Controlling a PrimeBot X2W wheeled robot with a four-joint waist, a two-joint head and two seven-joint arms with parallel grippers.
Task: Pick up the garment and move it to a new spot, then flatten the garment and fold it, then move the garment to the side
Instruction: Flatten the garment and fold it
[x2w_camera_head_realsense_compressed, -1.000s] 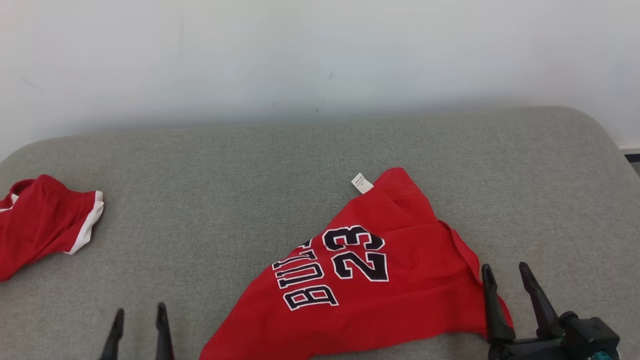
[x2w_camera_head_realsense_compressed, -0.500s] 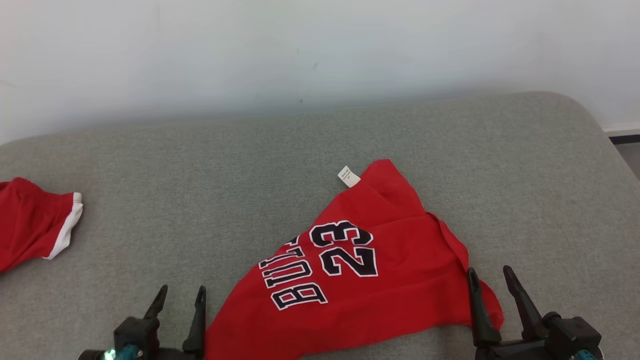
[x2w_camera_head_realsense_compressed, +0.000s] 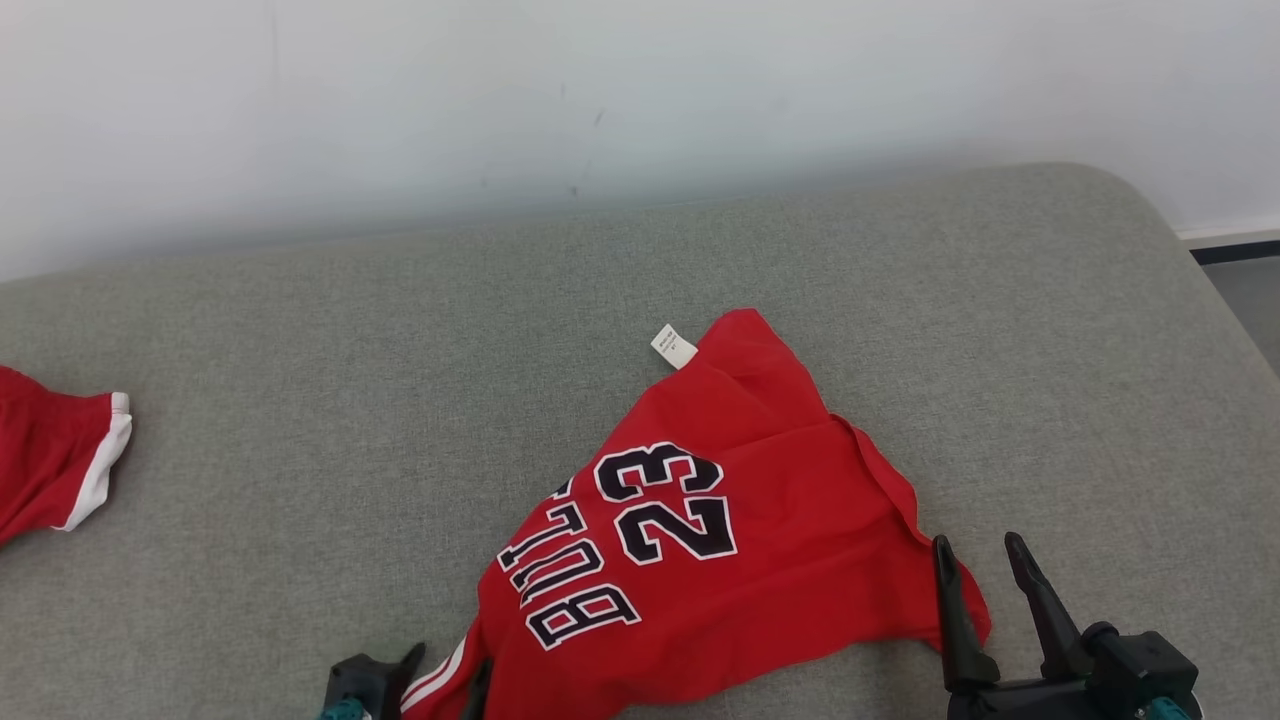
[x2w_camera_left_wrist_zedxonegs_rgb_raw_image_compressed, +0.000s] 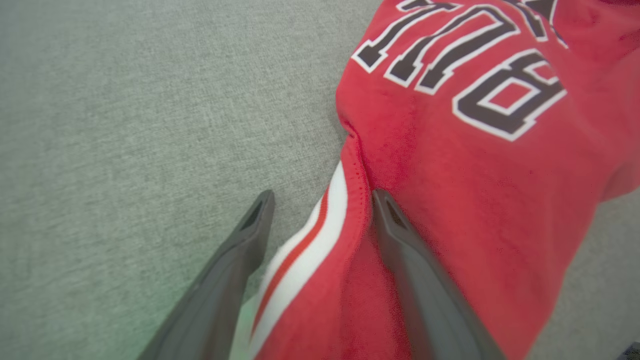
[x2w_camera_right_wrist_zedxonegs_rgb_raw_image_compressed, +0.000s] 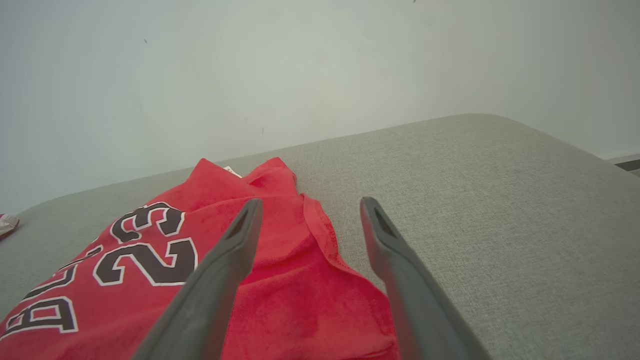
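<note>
The garment (x2w_camera_head_realsense_compressed: 760, 540) is a red jersey with dark "BULLS 23" lettering, lying crumpled on the grey cushion (x2w_camera_head_realsense_compressed: 300, 380) right of centre. A white label (x2w_camera_head_realsense_compressed: 673, 346) sticks out at its far tip. At the jersey's near-left corner my left gripper (x2w_camera_head_realsense_compressed: 447, 672) is open. In the left wrist view the left gripper (x2w_camera_left_wrist_zedxonegs_rgb_raw_image_compressed: 324, 195) straddles the garment (x2w_camera_left_wrist_zedxonegs_rgb_raw_image_compressed: 480, 165) at its white-striped hem. My right gripper (x2w_camera_head_realsense_compressed: 978, 545) is open at the jersey's right edge. In the right wrist view the right gripper (x2w_camera_right_wrist_zedxonegs_rgb_raw_image_compressed: 311, 201) has one finger over the garment (x2w_camera_right_wrist_zedxonegs_rgb_raw_image_compressed: 280, 280) and the other over bare cushion.
A second red garment with white trim (x2w_camera_head_realsense_compressed: 55, 465) lies at the cushion's far left. A pale wall (x2w_camera_head_realsense_compressed: 640, 90) stands right behind the cushion. The cushion's rounded right corner drops to a dark baseboard and floor (x2w_camera_head_realsense_compressed: 1235, 250).
The camera has swung right, so the whole picture slid left. My left gripper has moved right, up to the jersey's near-left hem. The right gripper has kept its place by the right edge.
</note>
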